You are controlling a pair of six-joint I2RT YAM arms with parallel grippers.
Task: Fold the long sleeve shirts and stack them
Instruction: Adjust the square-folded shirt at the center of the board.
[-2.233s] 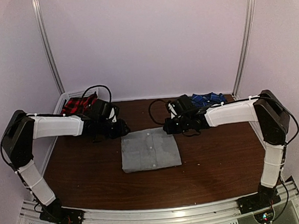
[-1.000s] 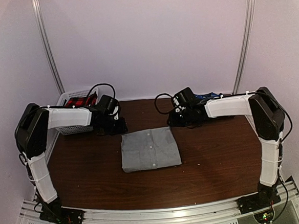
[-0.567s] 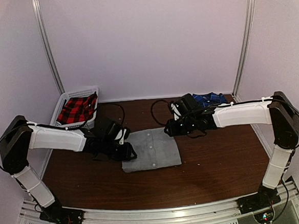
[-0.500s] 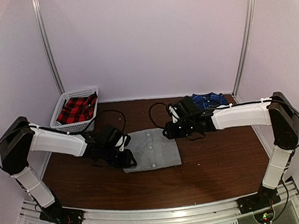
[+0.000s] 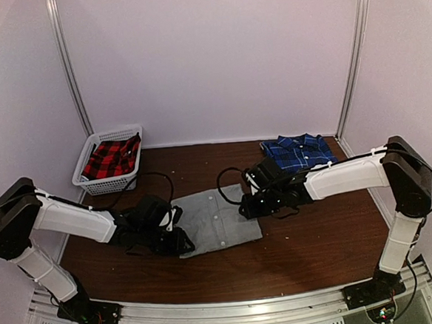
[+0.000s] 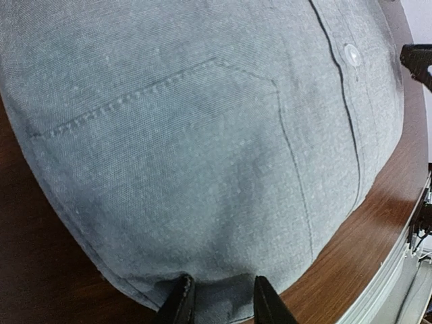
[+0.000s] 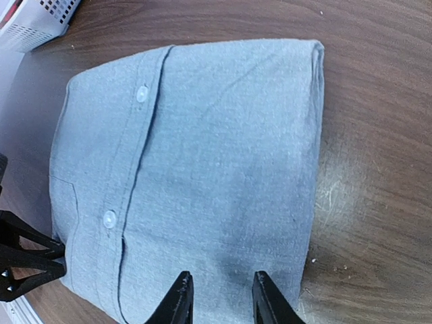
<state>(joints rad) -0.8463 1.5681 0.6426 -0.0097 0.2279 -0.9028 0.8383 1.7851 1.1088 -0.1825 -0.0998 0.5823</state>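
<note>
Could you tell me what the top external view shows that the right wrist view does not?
Only top external: the blue plaid shirt and most of the red plaid cloth in the white basket. Only right wrist: the right fingers close up, spread over the grey shirt, and pale scuffs on the table. Both: the folded grey shirt, the white basket, the brown table.

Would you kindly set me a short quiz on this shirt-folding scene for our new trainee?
1. True or false: the grey shirt lies on top of the blue plaid shirt.
2. Where is the blue plaid shirt? A: at the near edge of the table; B: at its far right; C: under the grey shirt.
3. Fill in: the red checked cloth lies in the white ____.
Key: 1 false, the two lie apart; 2 B; 3 basket.
</note>
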